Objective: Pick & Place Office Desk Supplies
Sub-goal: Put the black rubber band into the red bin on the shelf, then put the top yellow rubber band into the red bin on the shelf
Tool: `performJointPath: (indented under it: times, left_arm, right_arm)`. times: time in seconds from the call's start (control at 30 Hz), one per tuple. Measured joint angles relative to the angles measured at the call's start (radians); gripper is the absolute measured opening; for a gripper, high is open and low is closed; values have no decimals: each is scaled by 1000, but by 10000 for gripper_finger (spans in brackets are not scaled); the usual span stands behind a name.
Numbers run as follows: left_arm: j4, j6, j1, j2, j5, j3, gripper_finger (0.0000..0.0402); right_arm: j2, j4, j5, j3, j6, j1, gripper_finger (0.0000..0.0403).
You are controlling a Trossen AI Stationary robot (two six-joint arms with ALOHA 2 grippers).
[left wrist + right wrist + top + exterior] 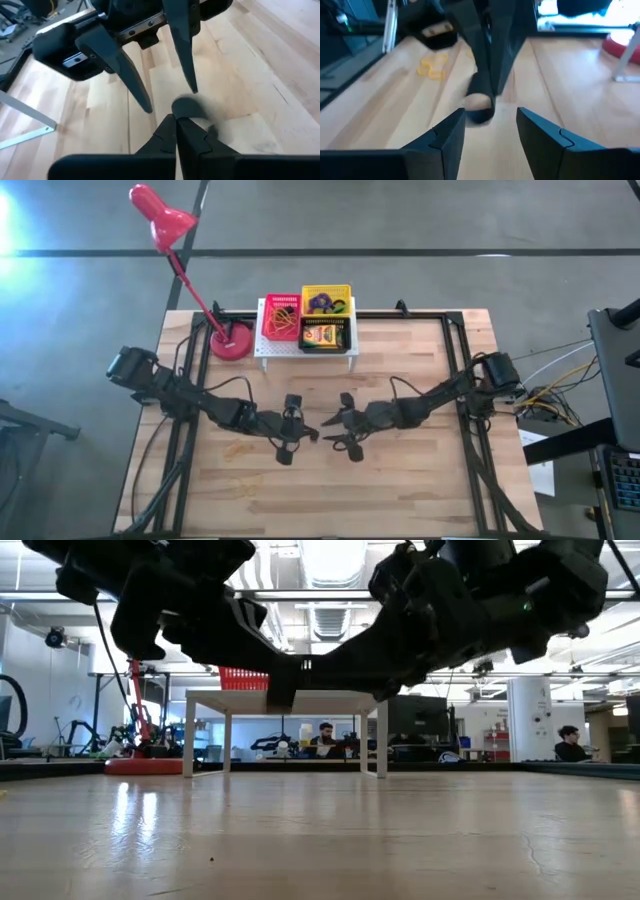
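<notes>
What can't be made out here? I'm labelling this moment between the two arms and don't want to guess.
- Dark item at the tip of the shut left pincer, facing the open right pincer: blurred in both wrist views, too small in the high view.
- Both pincers' tips, low view: lost among the dark arms.
- Contents of the red basket and yellow basket: too small in the high view.

The two tools meet nose to nose at mid-counter, left tool (312, 434) and right tool (330, 430) blocking each other's path forward. Bare counter (400, 490) lies open along the near edge and at both sides. At the far edge the white rack (306, 350) and the red lamp's base (231, 341) stand in the way.
</notes>
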Motion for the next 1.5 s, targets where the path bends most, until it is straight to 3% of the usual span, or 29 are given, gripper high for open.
performJointPath:
  times: [0.13, 0.37, 0.43, 0.57, 0.77, 0.97, 1.07, 1.23, 1.4, 1.5]
  left_arm:
    - [-24, -1, -2, -2, -60, 1, 1]
    - [-435, -167, 29, -149, -577, 128, 2]
    - [-589, -191, 89, -203, -634, 193, 2]
    - [-729, -211, 312, -263, -501, 321, 3]
    - [-674, -88, 691, -241, -123, 366, 8]
    - [-663, -75, 928, -236, 250, 363, 77]
    - [-707, -86, 967, -241, 320, 388, 132]
    - [-910, -143, 960, -241, 323, 507, 202]
    - [-1182, -208, 867, -249, 325, 627, 225]
    - [-1258, -264, 723, -285, 305, 606, 225]
  right_arm:
    - [-89, -193, 2, -4, -1, 13, 172]
    - [-146, -258, 81, -7, -16, 38, 161]
    - [-132, -210, 114, -6, -41, 39, 159]
    - [-92, -120, 136, -7, -75, 39, 161]
    - [-44, -55, 136, -7, -81, 39, 157]
    - [0, -44, 135, -6, -49, 39, 148]
    - [15, -37, 135, -6, -45, 39, 144]
    - [23, -34, 135, -6, -29, 39, 138]
    - [23, -32, 134, -6, -28, 39, 132]
    - [23, -30, 134, -6, -29, 39, 132]
